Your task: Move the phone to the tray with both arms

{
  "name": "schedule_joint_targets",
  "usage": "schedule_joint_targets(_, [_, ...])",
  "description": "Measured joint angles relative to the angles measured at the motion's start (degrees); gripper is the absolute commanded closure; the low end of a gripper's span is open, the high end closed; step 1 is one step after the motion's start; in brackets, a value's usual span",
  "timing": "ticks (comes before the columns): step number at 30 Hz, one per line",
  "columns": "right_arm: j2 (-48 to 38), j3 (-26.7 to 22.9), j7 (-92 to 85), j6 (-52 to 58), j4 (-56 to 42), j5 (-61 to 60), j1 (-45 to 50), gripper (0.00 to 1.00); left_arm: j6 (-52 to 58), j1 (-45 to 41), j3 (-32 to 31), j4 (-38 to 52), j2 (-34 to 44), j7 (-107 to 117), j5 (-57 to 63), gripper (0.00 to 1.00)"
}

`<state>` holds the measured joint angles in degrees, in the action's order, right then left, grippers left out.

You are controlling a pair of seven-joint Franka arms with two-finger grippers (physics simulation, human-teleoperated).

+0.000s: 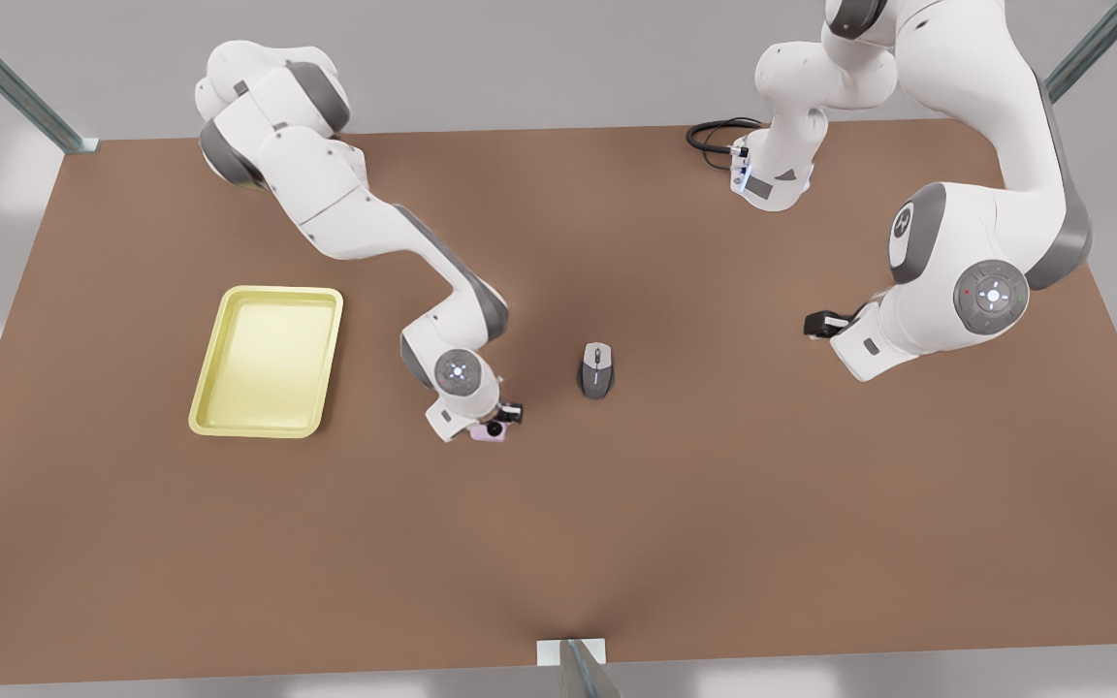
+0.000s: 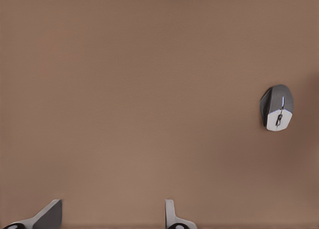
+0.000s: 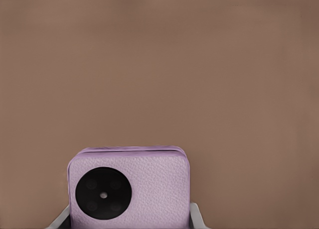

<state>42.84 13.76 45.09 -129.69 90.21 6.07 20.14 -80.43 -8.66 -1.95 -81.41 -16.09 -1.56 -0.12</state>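
Phone (image 3: 129, 189) sits between the jaws of our right gripper (image 1: 495, 424), which clamp its two side edges low over the desk (image 1: 617, 533), between the tray (image 1: 268, 361) and the grey mouse (image 1: 596, 369). Our left gripper (image 1: 822, 324) waits well beyond the mouse from the tray, jaws spread wide and empty. To do this step well, we should keep the grip firm, carry the phone level toward the tray, clear its raised rim, and release low inside.
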Motion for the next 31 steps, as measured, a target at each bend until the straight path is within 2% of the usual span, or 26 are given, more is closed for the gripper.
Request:
schedule_joint_targets(3, [-5.09, -0.12, -2.00, 2.13, 2.60, -0.03, -5.96, 0.25, 0.03, -0.06, -0.41, 0.00, 0.31, -0.14, 0.05, 0.00])
schedule_joint_targets(9, [-20.60, -0.06, -8.84, 3.24, 23.03, -0.03, -18.48, 0.25, 0.06, -0.04, -0.63, 0.00, 0.37, -0.32, 0.01, 0.00])
schedule_joint_targets(14, [-28.87, -0.12, -17.96, 3.50, 32.84, -0.07, -32.14, 0.24, 0.07, -0.04, -0.67, 0.00, 0.41, -0.47, 0.00, 0.00])
schedule_joint_targets(15, [-29.91, -0.14, -19.92, 3.63, 34.37, -0.06, -34.31, 0.23, 0.10, -0.04, -0.68, 0.32, 0.81, -0.49, 0.01, 0.00])
schedule_joint_targets(16, [-30.93, -0.16, -21.73, 3.93, 35.71, -0.02, -35.81, 0.00, 0.17, -0.06, -0.70, 1.05, 1.17, -0.51, 0.03, 0.00])
schedule_joint_targets(19, [-34.01, -0.10, -26.52, 7.61, 36.16, -0.09, -36.68, 0.00, 0.39, -0.08, -0.63, 2.72, 2.02, -0.51, 0.23, 0.00])
schedule_joint_targets(22, [-34.25, 0.05, -30.51, 11.57, 32.00, -0.37, -35.99, 0.00, 0.63, -0.09, -0.50, 2.95, 2.33, -0.47, 0.42, 0.00])
schedule_joint_targets(25, [-32.59, 1.64, -33.29, 17.33, 9.76, -0.47, -34.92, 0.00, 0.92, -0.06, 0.07, 2.98, 2.27, -0.22, 0.62, 0.00])
schedule_joint_targets(26, [-34.35, 2.43, -33.85, 20.36, 5.24, -0.56, -34.44, 0.00, 1.01, -0.01, 0.13, 2.98, 2.26, -0.03, 0.66, 0.00])
schedule_joint_targets(28, [-36.22, -1.64, -34.87, 25.44, 2.13, -0.99, -28.16, 0.00, 1.19, -0.03, 0.16, 2.99, 2.27, 0.34, 0.72, 0.00])
schedule_joint_targets(31, [-28.99, -4.24, -35.85, 33.33, -9.65, -1.71, -24.46, 0.00, 1.37, -0.04, 0.18, 2.99, 2.22, 0.83, 0.76, 0.00])
